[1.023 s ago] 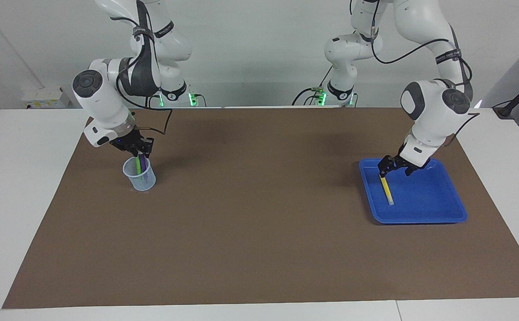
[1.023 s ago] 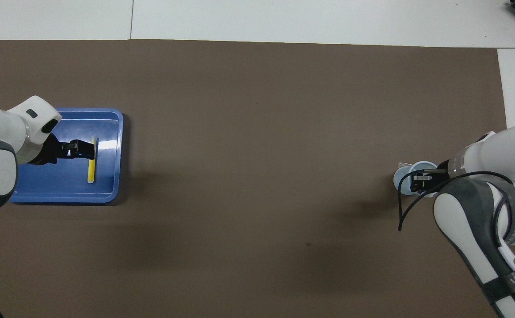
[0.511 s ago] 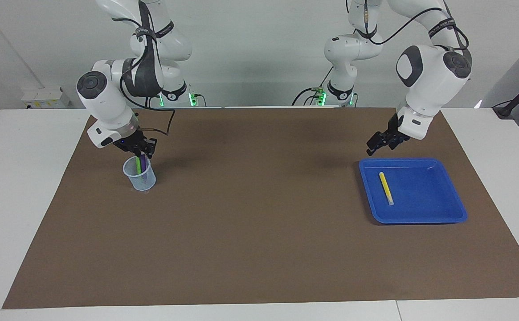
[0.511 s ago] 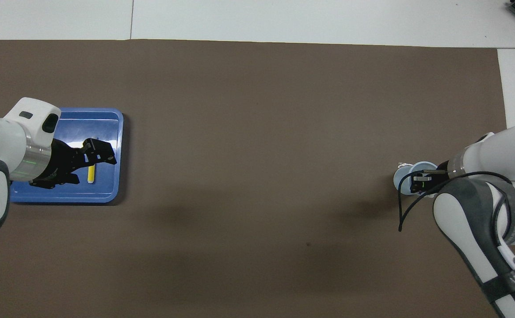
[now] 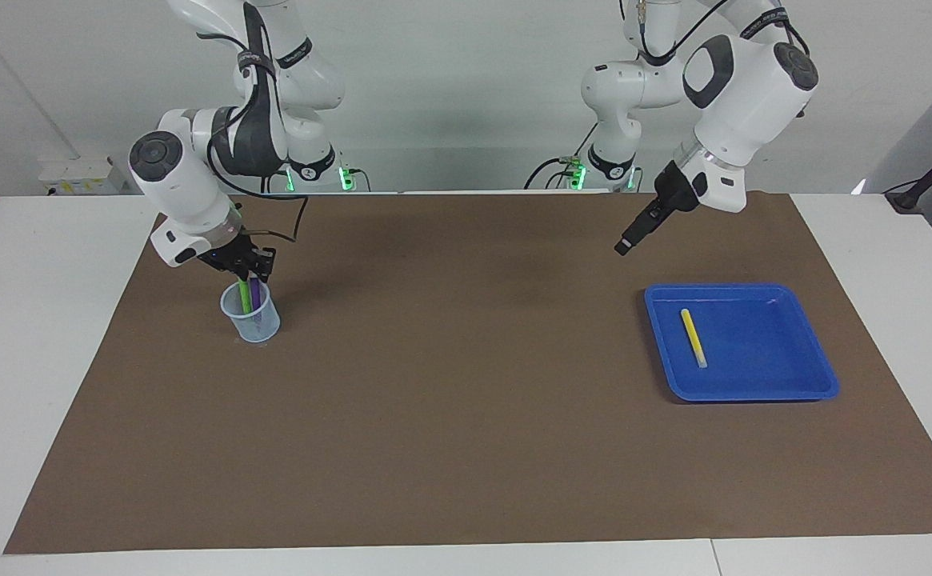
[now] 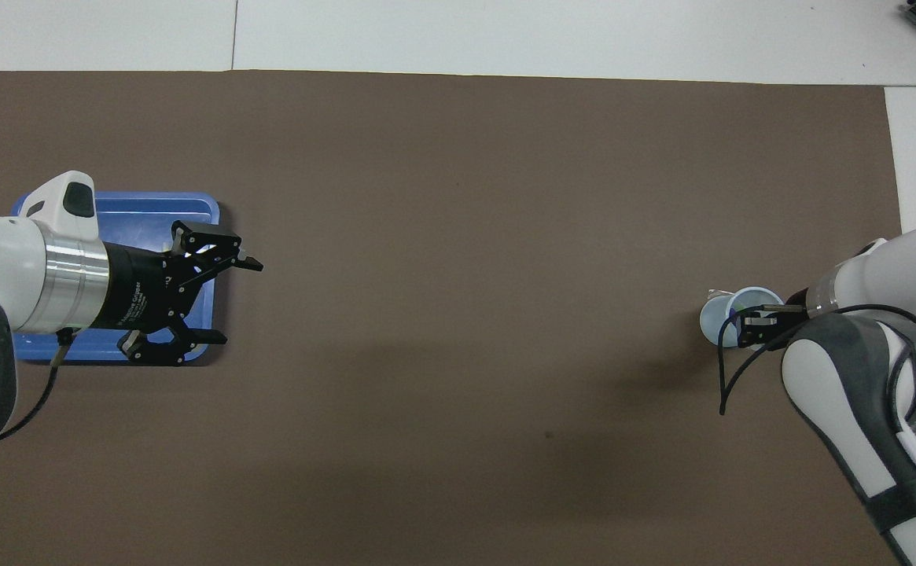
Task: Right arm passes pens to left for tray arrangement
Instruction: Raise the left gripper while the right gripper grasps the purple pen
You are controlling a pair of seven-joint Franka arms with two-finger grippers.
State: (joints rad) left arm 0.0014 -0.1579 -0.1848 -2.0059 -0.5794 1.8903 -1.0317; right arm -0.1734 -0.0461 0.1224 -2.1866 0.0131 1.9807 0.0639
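Two pens in the cup [image 5: 251, 314] under my right gripper [image 5: 248, 274], whose grip I cannot tell — green [image 5: 244, 297] and purple [image 5: 255, 293]. Left gripper [image 6: 222, 300] spread empty over the tray [image 5: 786, 376] edge; yellow pen [image 5: 693, 337] lies inside. Next — lift one clear, carry it across.
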